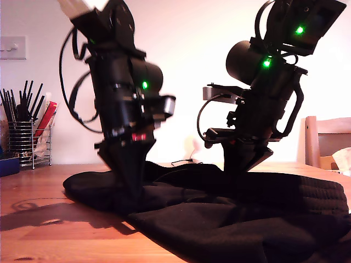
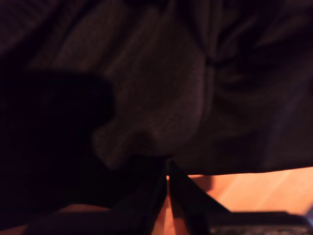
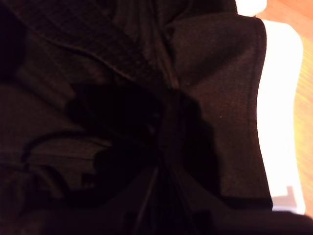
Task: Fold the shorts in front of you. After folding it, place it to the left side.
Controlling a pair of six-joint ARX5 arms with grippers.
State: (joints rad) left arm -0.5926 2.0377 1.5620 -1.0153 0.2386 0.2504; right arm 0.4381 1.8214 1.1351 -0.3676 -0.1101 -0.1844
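The black shorts (image 1: 230,213) lie rumpled across the wooden table (image 1: 60,235), filling the exterior view's middle and right. Two arms point straight down into them. One gripper (image 1: 129,204) is at the cloth's edge on the exterior view's left, the other (image 1: 237,167) at its far edge. The wrist views do not show which arm is which. My first gripper (image 2: 168,169) has its fingers pressed together on a bunched edge of the shorts (image 2: 186,88), with bare wood beside it. My second gripper (image 3: 164,161) is shut on a dark pucker of the shorts (image 3: 220,98).
A wire holder of black utensils (image 1: 24,142) and a blue item (image 1: 7,163) stand at the exterior view's far left. A wooden chair back (image 1: 324,139) rises at that view's right. A white surface (image 3: 279,122) borders the cloth in the second wrist view.
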